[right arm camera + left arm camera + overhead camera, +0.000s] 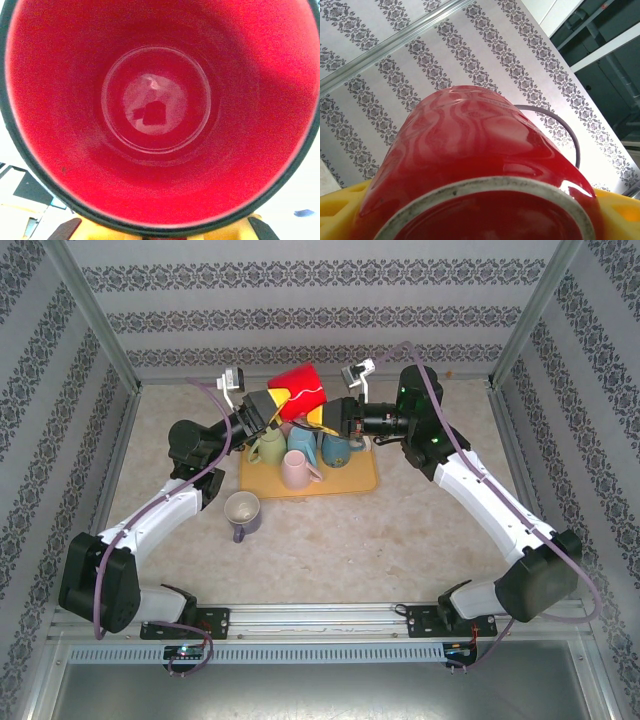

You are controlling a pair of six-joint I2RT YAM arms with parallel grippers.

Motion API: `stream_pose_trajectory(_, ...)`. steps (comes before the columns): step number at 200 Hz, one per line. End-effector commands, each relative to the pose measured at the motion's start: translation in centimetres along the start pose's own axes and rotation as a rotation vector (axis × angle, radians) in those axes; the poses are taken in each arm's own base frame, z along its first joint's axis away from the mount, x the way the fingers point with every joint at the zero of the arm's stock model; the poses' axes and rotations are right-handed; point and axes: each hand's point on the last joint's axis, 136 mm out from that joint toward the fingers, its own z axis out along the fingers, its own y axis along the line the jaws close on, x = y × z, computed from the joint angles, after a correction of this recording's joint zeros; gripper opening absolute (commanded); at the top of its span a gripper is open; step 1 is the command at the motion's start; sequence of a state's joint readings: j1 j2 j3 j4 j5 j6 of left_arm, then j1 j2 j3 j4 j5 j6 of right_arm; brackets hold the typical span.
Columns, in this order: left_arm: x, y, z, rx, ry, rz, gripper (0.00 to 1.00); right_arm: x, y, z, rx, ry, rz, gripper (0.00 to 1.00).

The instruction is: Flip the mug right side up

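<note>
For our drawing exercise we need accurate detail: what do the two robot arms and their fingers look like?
The left arm and right arm both have white shells between bulky black joint housings. A purple-grey cable loops along each. The fingers are bright yellow plastic with cut-out holes. A small white camera block sits on each wrist; a green light glows on the right arm.

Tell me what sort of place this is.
Probably a robot test cell, not a kitchen: wallpapered panels in a metal frame enclose the table, with arms bolted to a rail and mugs on a yellow tray.
</note>
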State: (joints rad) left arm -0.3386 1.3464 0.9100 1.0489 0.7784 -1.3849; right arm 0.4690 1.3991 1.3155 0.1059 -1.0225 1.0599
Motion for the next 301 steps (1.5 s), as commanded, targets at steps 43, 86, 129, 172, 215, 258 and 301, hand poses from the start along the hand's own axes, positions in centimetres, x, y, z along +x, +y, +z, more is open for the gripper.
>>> stream_pose_trajectory(43, 1.4, -1.0, -1.3, -0.105, 0.032, 0.11, 1.0, 0.0, 1.1, -2.3, 0.073, -0.115, -0.172, 0.0)
stream_pose_trajectory(86, 0.9, 5.6, -8.8, -0.765, -0.024, 0.218, 1.0, 4.5, -2.9, -4.5, 0.449, -0.07, -0.485, 0.0)
stream_pose_trajectory(129, -0.2, 6.1, -17.6, -1.253, -0.038, 0.345, 1.0, 10.0, -8.7, -3.5, 0.794, 0.217, -0.75, 0.0)
stream_pose_trajectory(172, 0.1, 4.7, -19.8, -1.308, -0.088, 0.301, 1.0, 14.3, -12.5, 0.1, 0.801, 0.433, -0.877, 0.0)
stream_pose_trajectory(215, 0.7, 4.0, -20.0, -1.298, -0.062, 0.289, 1.0, 17.8, -17.4, 2.8, 0.815, 0.629, -1.016, 0.0)
stream_pose_trajectory(258, 1.8, 4.0, -20.0, -1.278, -0.019, 0.262, 1.0, 18.2, -21.6, 4.1, 0.894, 0.634, -0.971, 0.0)
stream_pose_trajectory(301, 2.2, 4.5, -20.2, -1.286, -0.005, 0.25, 1.0, 17.2, -24.7, 4.2, 1.035, 0.548, -0.863, 0.0)
